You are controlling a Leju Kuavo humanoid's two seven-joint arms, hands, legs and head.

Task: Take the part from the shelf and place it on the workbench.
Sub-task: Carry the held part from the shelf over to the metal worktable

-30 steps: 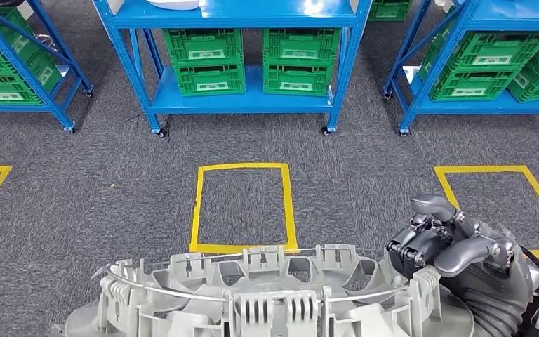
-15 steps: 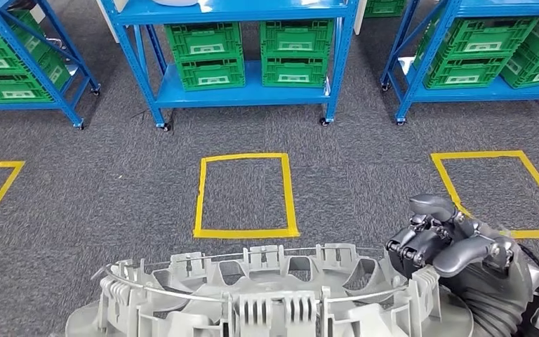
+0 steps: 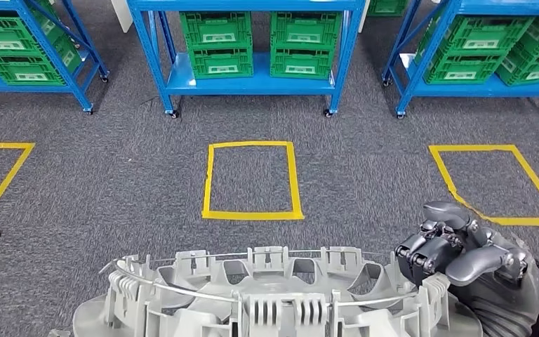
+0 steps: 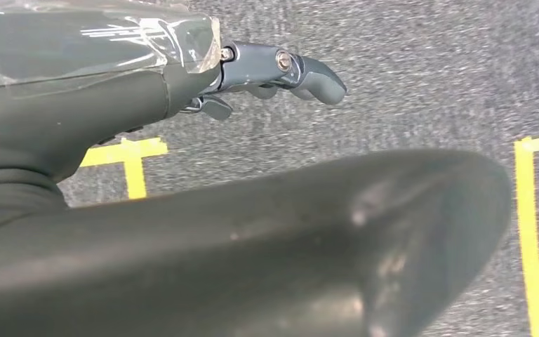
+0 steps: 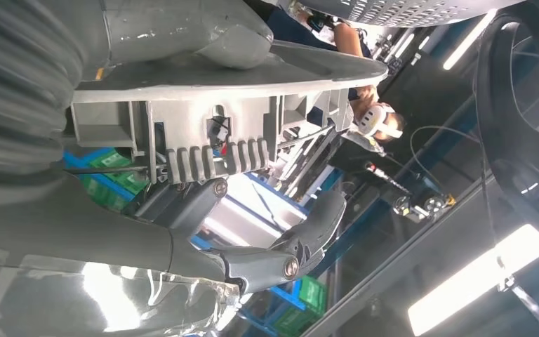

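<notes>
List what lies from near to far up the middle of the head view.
Grey part → yellow tape rectangle on the carpet → blue shelf with green crates.

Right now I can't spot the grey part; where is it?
In the head view the grey part sits low and centred, the right hand gripping its right rim, short of the yellow floor square.

Yellow tape squares mark grey carpet; green crates beyond.
</notes>
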